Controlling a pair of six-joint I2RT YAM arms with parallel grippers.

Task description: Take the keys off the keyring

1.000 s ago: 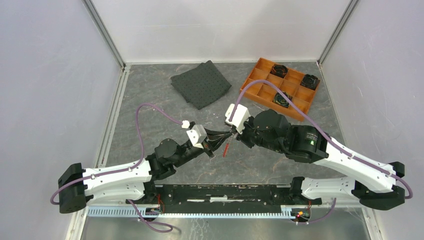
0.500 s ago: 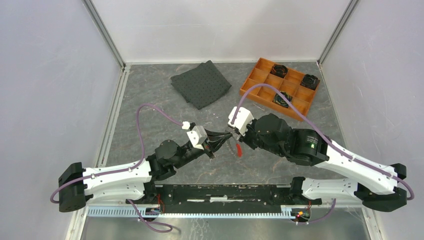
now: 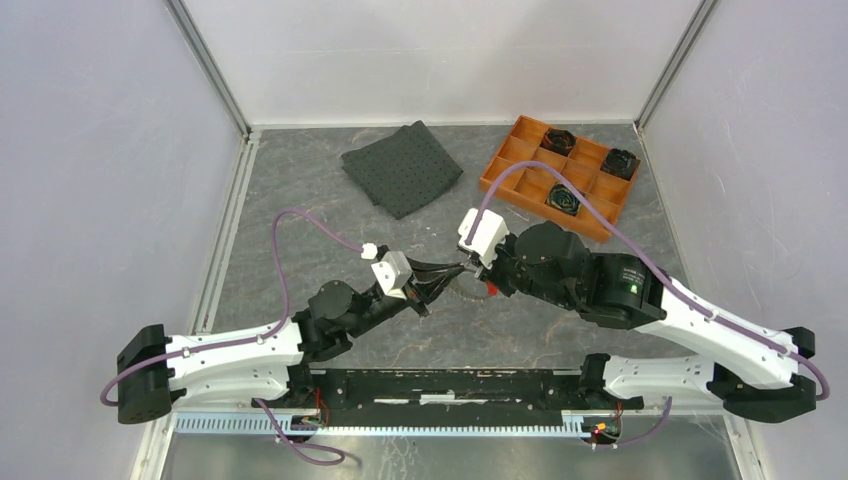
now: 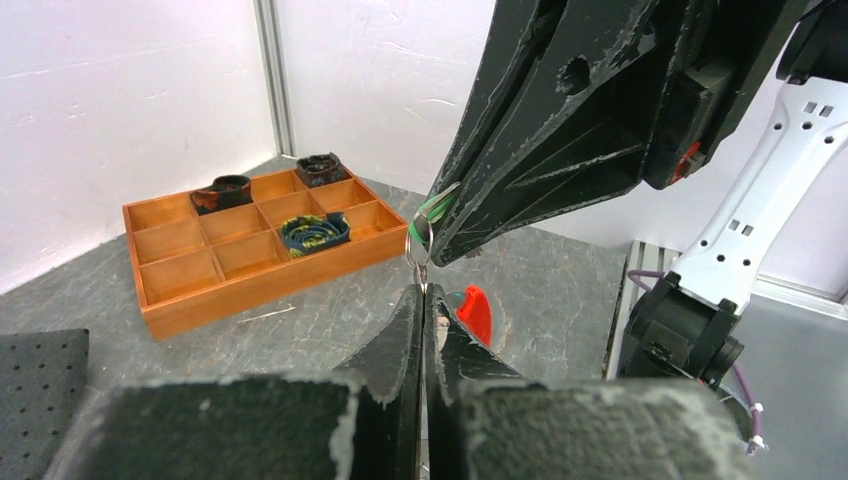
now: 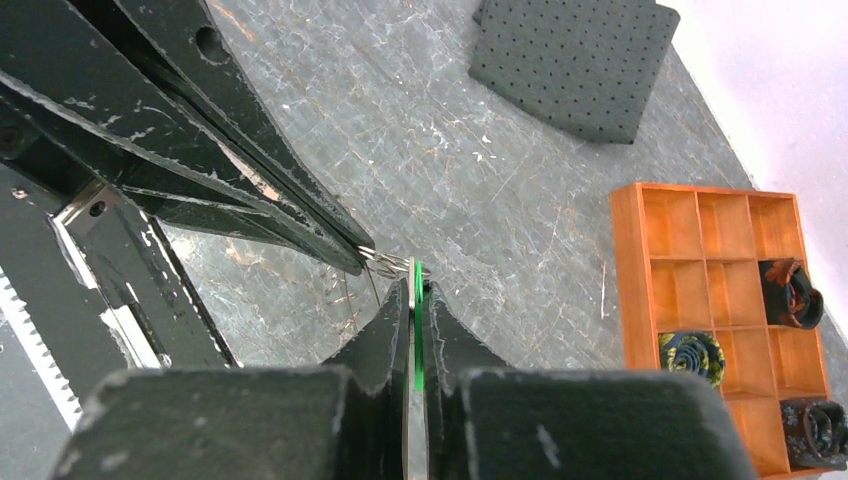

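My left gripper (image 3: 455,272) and right gripper (image 3: 472,270) meet tip to tip above the middle of the table. The left gripper (image 4: 421,295) is shut on the thin grey keyring (image 4: 419,245). The right gripper (image 5: 413,290) is shut on the green key (image 5: 417,300), which is still at the keyring (image 5: 390,262). The green key also shows in the left wrist view (image 4: 434,206) at the right gripper's tips. The red key (image 3: 490,290) is under the right gripper, and also shows in the left wrist view (image 4: 473,312). I cannot tell whether it hangs or lies on the table.
An orange compartment tray (image 3: 520,185) stands at the back right with dark patterned cloth rolls in three cells. A dark perforated mat (image 3: 402,167) lies at the back centre. Aluminium frame posts and white walls bound the table.
The red key has moved right, from under the left gripper's tips to under the right gripper. The right arm has shifted slightly right. Both grippers stay shut.
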